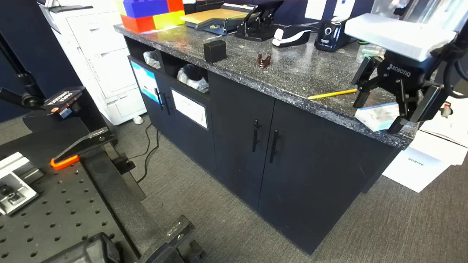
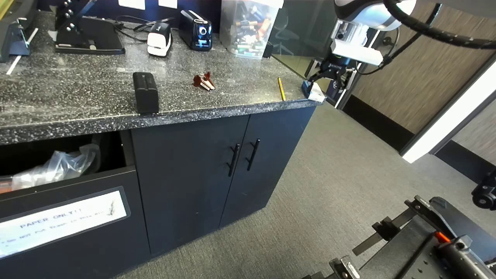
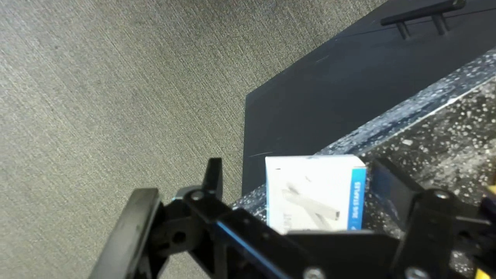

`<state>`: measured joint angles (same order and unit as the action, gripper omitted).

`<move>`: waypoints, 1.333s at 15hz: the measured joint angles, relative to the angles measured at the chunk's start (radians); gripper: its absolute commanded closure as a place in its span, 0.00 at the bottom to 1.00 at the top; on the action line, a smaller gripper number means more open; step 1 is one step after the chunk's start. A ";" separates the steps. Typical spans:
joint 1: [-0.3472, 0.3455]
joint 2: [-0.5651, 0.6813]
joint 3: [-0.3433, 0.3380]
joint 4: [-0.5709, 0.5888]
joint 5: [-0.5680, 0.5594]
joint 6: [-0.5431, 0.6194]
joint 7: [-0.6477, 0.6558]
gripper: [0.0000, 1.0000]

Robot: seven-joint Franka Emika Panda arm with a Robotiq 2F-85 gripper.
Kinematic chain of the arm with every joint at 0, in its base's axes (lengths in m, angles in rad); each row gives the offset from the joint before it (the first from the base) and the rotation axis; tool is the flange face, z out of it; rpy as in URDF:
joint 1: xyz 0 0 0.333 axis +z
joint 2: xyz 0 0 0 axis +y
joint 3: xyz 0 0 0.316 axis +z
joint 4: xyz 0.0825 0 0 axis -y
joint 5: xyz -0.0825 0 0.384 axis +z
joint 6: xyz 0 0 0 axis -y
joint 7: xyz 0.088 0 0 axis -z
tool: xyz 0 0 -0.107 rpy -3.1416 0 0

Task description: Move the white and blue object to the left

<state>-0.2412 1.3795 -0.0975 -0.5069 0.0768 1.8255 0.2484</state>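
- Apparently the step in hand is the lead-up to the grasp: the pincer (image 1: 379, 112) stands over the white and blue box (image 1: 377, 116) with its fingers (image 3: 214, 174) spread, gripping nothing.
- That box lies on the counter (image 1: 303, 75) near the yellow pencil (image 1: 332, 94), to the pencil's right in both exterior views.
- From the wrist, the box sits between the fingers, one just beside its blue edge, the other a clear gap away from the white side.
- Next, I judge, the pincer needs to even out that gap, close on both sides, and carry or slide the box toward the pencil, which is leftward in both exterior views.
- Drifting away from the pencil looks risky, since the box seems close to the counter's edge.
- Whether the finger by the blue edge touches the box is unclear, and so is any overhang.
- In the wrist view the pincer's own parts cover the box's lower end; in an exterior view a finger (image 1: 396, 126) crosses in front of it.
- Yellow patches (image 3: 481, 274) at the wrist view's right border are probably the pencil, mostly hidden.
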 measured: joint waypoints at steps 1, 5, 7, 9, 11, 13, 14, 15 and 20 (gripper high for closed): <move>0.000 0.012 0.000 0.018 -0.007 0.001 0.000 0.32; 0.000 0.049 0.000 0.051 -0.021 0.018 0.000 0.62; 0.004 0.051 0.001 0.053 -0.026 0.023 0.000 0.63; 0.007 0.050 0.000 0.054 -0.035 0.025 -0.003 0.65; 0.017 0.046 -0.001 0.055 -0.051 0.031 -0.011 0.66; 0.042 0.034 0.001 0.057 -0.054 0.032 -0.034 0.66; 0.060 0.022 0.004 0.059 -0.054 0.031 -0.052 0.66; 0.083 0.006 0.011 0.060 -0.054 0.027 -0.071 0.66; 0.235 -0.051 0.048 0.061 -0.054 0.018 -0.115 0.66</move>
<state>-0.0061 1.3280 -0.0492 -0.4455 0.0230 1.8438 0.1332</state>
